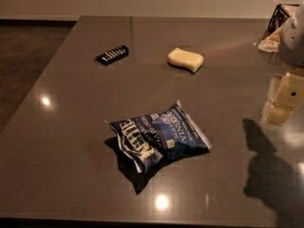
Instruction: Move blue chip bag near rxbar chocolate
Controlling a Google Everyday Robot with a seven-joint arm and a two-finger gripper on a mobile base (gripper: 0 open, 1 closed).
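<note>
While the hand [280, 106] hangs at the far right edge of the view, over the right side of the surface [61, 127], the task looks hardly begun. The blue chip bag [159, 139] lies crumpled on the near middle of the surface with its white KETTLE lettering up, well apart from the hand and touched by nothing. The rxbar chocolate [112, 54] lies flat toward the far left, well apart from the bag, with bare surface between them. A pale yellow sponge [185, 59] sits to the right of the bar and is no part of the job. The hand shows only as pale blocky shapes cut off by the frame, so I cannot tell how far open it is. It appears to have hold of nothing. By my reckoning everything is left: reaching the bag, grasping it, carrying it back and leftward, and setting it down beside the bar.
</note>
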